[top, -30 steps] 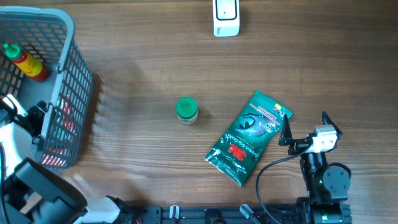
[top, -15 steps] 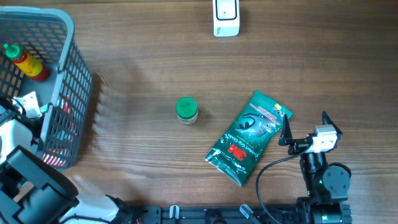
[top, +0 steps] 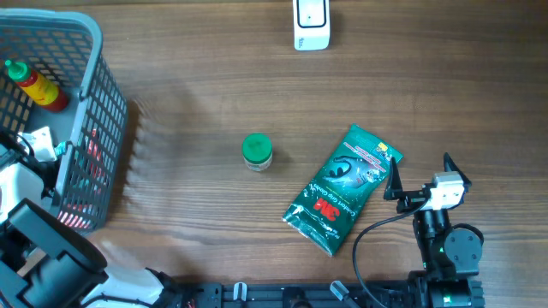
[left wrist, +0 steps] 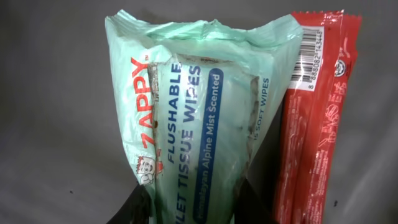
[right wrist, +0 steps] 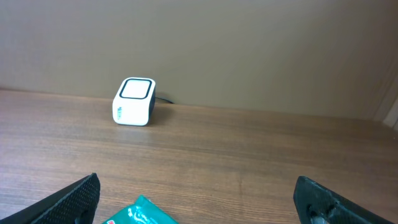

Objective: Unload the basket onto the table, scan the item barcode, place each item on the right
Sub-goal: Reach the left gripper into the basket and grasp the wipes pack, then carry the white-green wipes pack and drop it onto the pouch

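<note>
So the left gripper (left wrist: 196, 202) is down inside the basket (top: 103, 103), which sits at the far left corner of the table (top: 188, 85). Its two dark fingers are pinching the wipes (left wrist: 193, 99), one on each side of the near end, and the plastic looks squeezed narrower there.

The pack runs lengthwise straight away from the fingers, with its crimped end farthest from them. The printed face is toward the wrist camera and the lettering reads along the length. I can't pick the wipes out from overhead, the arm and basket wall cover them.

Right up against the wipes on the right is a red packet (left wrist: 317, 118), standing the same way. It has a barcode (left wrist: 309, 59) near its far end. A red bottle (top: 34, 84) lies in the basket's far part.

The scanner (top: 312, 23) is at the far edge of the table, well apart from the basket. Between them, mid-table, there's a green-lidded jar (top: 257, 151) and a green pouch (top: 342, 190) lying diagonally.

The right gripper (right wrist: 196, 202) is spread wide near the pouch's far corner, holding nothing.
</note>
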Controlling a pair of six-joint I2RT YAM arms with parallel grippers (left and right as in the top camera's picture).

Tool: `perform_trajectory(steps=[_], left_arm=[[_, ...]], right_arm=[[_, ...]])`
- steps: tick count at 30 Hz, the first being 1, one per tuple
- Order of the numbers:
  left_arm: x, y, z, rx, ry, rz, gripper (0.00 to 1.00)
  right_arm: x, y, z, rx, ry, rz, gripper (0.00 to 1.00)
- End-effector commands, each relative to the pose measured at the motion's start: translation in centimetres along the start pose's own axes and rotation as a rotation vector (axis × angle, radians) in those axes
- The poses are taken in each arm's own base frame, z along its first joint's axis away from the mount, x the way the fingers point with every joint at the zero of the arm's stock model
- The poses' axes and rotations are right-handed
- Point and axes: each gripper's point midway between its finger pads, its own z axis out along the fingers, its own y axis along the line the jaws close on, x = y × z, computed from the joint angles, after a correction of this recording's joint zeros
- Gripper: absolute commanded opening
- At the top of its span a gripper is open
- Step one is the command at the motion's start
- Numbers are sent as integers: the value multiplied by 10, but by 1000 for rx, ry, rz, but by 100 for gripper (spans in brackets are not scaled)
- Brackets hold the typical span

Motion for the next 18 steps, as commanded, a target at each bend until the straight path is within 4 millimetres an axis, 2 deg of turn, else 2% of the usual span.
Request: perform_trajectory(steps=[1, 4, 6, 7, 8, 10, 12, 13, 14, 16, 18], left_arm=[[-57, 12, -60, -72, -182, -48, 19], [-90, 15, -114, -105, -322, -86, 19], [-112, 14, -159, -117, -443, -135, 24], [-121, 10, -183, -107, -508, -160, 28], [-131, 1, -213, -74, -587, -176, 28], [-145, -19, -257, 23, -714, -187, 25], [-155, -64, -315, 248, -872, -147, 18], [-153, -85, -337, 353, -913, -113, 17], [-145, -120, -365, 510, -945, -44, 17], [-130, -159, -384, 652, -931, 49, 19], [-109, -195, -389, 776, -863, 116, 20]], right_arm=[[-2, 2, 0, -8, -9, -7, 100], [-2, 2, 0, -8, -9, -8, 100], [-2, 2, 0, -8, -9, -8, 100], [-2, 2, 0, -8, -9, -8, 100], [-2, 2, 0, -8, -9, -8, 100], [-2, 2, 0, -8, -9, -7, 100], [-2, 2, 0, -8, -9, -7, 100], [-2, 2, 0, -8, -9, -8, 100], [-2, 2, 0, -8, -9, -7, 99], [-2, 2, 0, -8, -9, -8, 100], [-2, 2, 0, -8, -9, -7, 100]])
